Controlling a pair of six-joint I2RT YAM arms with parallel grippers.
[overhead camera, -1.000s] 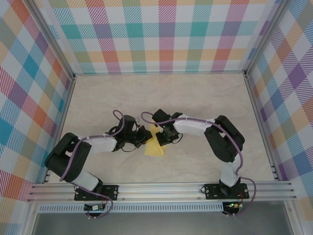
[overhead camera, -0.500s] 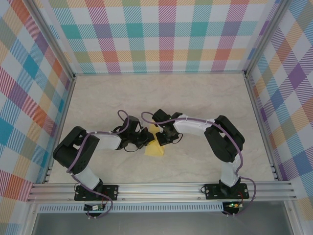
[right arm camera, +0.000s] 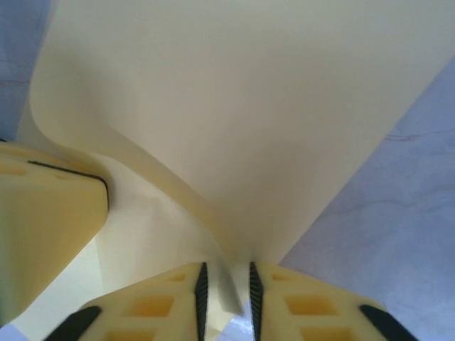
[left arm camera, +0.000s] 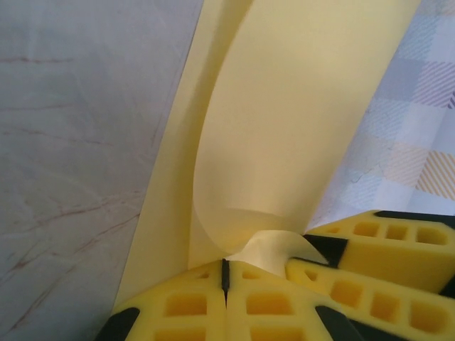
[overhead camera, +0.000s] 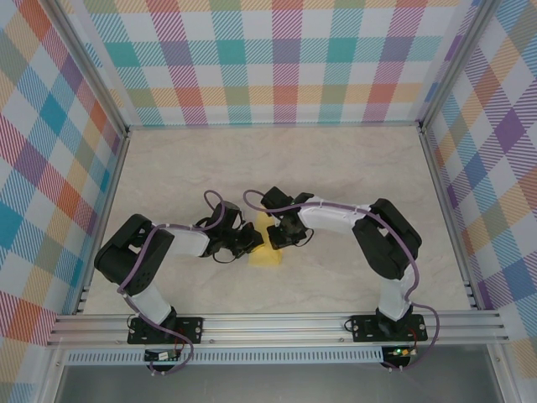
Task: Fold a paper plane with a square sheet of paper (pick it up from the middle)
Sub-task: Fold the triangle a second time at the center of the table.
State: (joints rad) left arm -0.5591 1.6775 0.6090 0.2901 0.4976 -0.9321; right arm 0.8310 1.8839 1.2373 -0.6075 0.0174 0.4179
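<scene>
While my left gripper (left arm camera: 225, 273) clamped the square sheet of paper (left arm camera: 298, 121) to hold its flap up, my right gripper (right arm camera: 226, 284) stood slightly parted around its edge.

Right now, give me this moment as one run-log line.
left gripper: shut on yellow sheet | right gripper: jaws parted, sheet between | flap lifted off table

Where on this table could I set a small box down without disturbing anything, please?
Free: the broad strip of table between the back wall and the paper; the patch between the paper and the front rail. Crowded: the middle, where the left gripper and right gripper meet at the paper.
</scene>
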